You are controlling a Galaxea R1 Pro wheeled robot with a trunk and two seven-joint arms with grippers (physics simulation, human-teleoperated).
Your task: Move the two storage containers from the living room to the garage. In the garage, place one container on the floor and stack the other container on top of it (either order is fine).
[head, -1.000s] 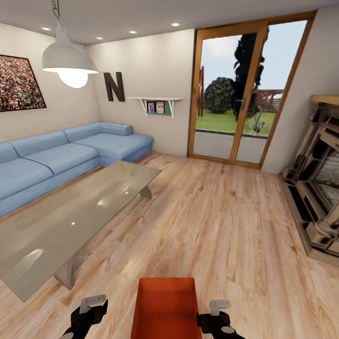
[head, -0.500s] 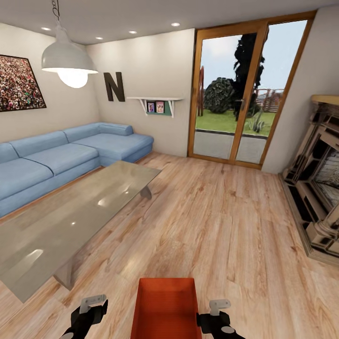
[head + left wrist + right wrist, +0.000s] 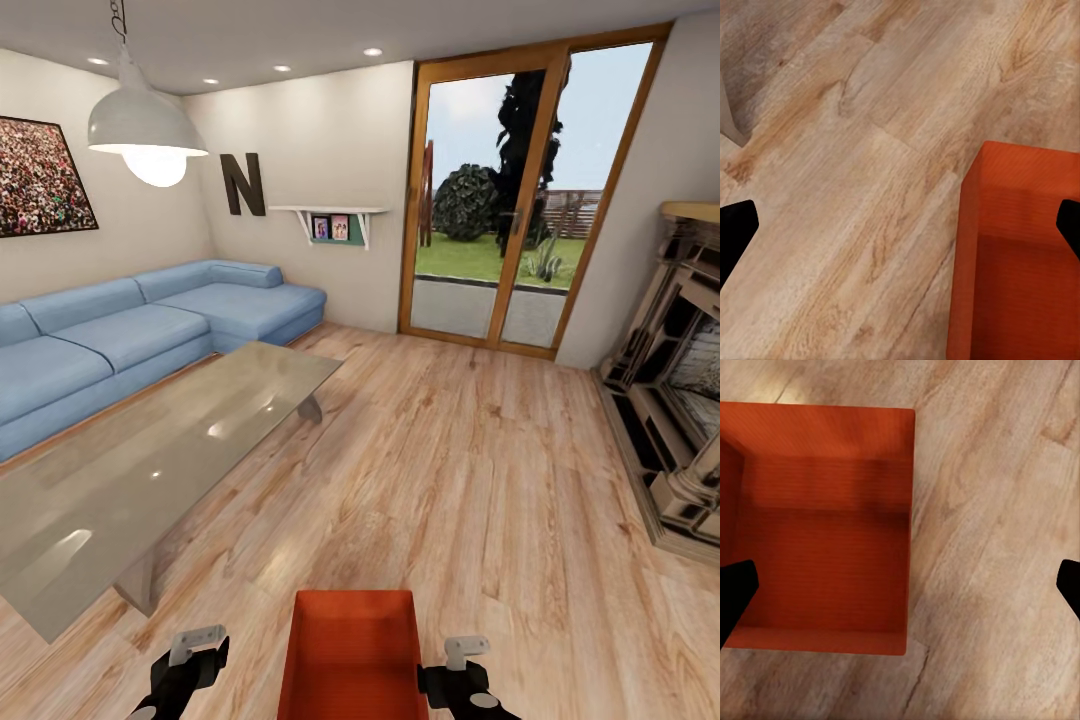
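I have one storage container (image 3: 350, 655) on the living room's wood plank floor (image 3: 450, 470) directly ahead, sitting between my two arms with its open top up. The left gripper (image 3: 900, 225) and right gripper (image 3: 900, 589) both hang spread wide, grasping nothing — each wrist view shows one fingertip over the bin and the other over bare planks, so each gripper straddles a side wall. To lift cleanly, I judge I should lower both evenly, pinch opposite walls together, and keep the bin level — clear of the glass coffee table (image 3: 150, 470).
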